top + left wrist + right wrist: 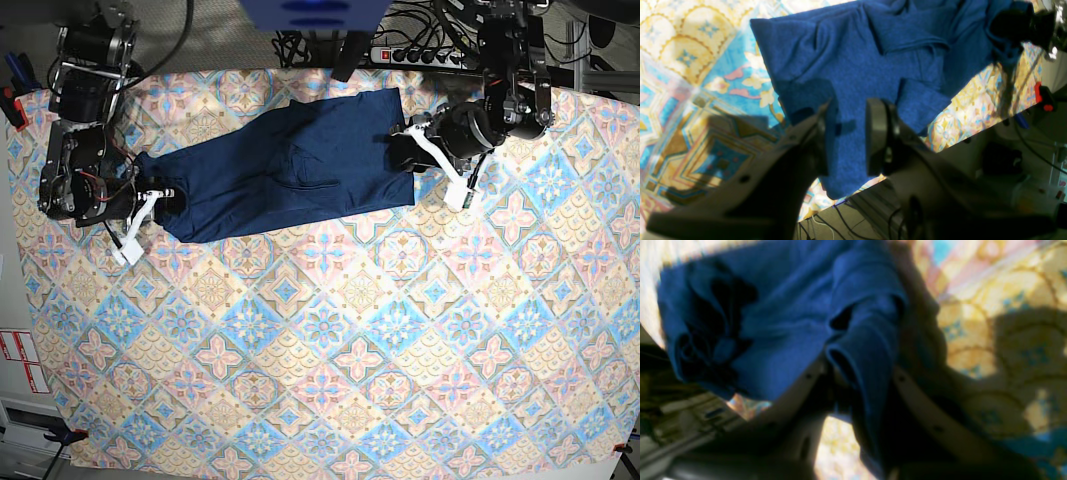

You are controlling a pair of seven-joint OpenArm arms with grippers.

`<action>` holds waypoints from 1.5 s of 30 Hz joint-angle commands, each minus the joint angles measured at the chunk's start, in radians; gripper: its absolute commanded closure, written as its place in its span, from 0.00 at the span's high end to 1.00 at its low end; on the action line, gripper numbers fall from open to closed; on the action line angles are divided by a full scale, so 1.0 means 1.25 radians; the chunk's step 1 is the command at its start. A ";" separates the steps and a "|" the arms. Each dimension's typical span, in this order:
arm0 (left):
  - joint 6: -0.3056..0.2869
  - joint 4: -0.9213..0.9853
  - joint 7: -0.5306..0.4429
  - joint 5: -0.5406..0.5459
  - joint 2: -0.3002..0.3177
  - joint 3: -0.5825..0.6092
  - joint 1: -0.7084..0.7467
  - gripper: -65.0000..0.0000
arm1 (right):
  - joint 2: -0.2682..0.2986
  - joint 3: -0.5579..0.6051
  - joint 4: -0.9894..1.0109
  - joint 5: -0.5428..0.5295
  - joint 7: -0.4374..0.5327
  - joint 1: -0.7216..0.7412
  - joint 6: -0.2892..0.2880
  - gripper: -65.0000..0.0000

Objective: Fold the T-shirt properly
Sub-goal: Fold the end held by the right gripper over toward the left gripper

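And here lies the navy T-shirt [345, 160], stretched in a rumpled band across the far part of the worktop [330, 330], on the patterned tablecloth [220, 355]. Over on its left-hand stretch, the right hand [862, 380] has a bunched fold of the knit pinched between its fingers, the cloth rising in a ridge and running down through the grip! At the other end, the left hand [846, 136] hovers above the shirt, fingers parted part-way, nothing gripped. Beneath it the fabric spreads fairly flat, with creases and a folded-over flap [922, 103] beside it. The base view is small, but the shirt's middle seems gathered in folds.
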State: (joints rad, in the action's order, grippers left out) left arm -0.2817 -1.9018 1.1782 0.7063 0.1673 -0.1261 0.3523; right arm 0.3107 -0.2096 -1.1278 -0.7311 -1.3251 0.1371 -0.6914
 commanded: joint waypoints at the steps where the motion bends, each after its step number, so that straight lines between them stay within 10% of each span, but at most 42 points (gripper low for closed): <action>1: -0.001 -0.015 -0.010 0.010 0.005 -0.020 0.000 0.22 | 0.009 -0.002 -0.052 -0.025 0.000 0.021 -0.005 0.01; 24: -0.001 -0.015 -0.004 0.010 0.007 -0.172 0.028 0.22 | -0.171 0.339 -0.409 -0.135 -0.008 -0.092 -0.005 0.00; 45: -0.001 -0.012 -0.007 0.003 0.007 -0.171 0.026 0.22 | -0.172 0.555 -0.337 -0.135 -0.021 0.049 -0.005 0.13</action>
State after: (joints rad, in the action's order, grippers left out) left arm -0.2813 -1.9018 1.1847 0.6968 0.1673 -0.3363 0.3874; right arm 0.1005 0.4908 -1.5311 -0.8688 -1.3785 0.1673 -0.6952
